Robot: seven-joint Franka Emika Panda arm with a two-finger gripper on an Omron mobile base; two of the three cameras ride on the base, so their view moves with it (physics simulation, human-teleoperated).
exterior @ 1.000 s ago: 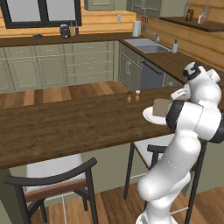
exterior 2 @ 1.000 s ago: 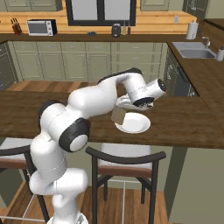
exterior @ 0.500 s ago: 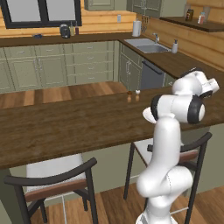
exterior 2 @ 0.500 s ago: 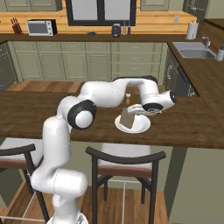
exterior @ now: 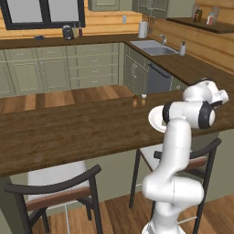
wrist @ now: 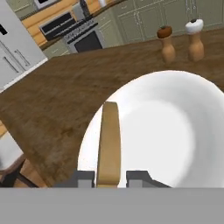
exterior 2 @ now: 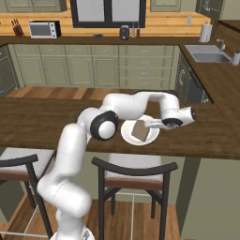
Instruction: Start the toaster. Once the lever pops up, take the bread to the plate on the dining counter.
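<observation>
The long dining counter of dark brown wood planks (exterior 2: 42,124) carries the small round plain white plate (exterior 2: 152,137), and over that plate the white arm's two-finger gripper (wrist: 110,178) is open around the flat, roughly square tan-brown slice of bread (exterior 2: 139,131). In the hand view the two dark tips stand apart from the slice's two broad faces, so the pincer is open around the bread, near one edge. The slice stands on edge rather than flat: in the hand view it shows as a narrow tan strip (wrist: 109,142) running straight away from the fingers across the near rim of the plate, and that is its long axis as seen from the hand, with the free end near the plate's left rim. In the right base view its broad brown face is turned toward the camera, tilted, with its lower corner on or just above the plate; I cannot tell whether it touches. The main risk, as I judge it, is leaving the slice upright: it could topple outward over the near rim onto the wood, since it sits close to that edge. A sideways pull could drag the plate toward the two small wooden shakers (wrist: 179,41) just beyond it.
</observation>
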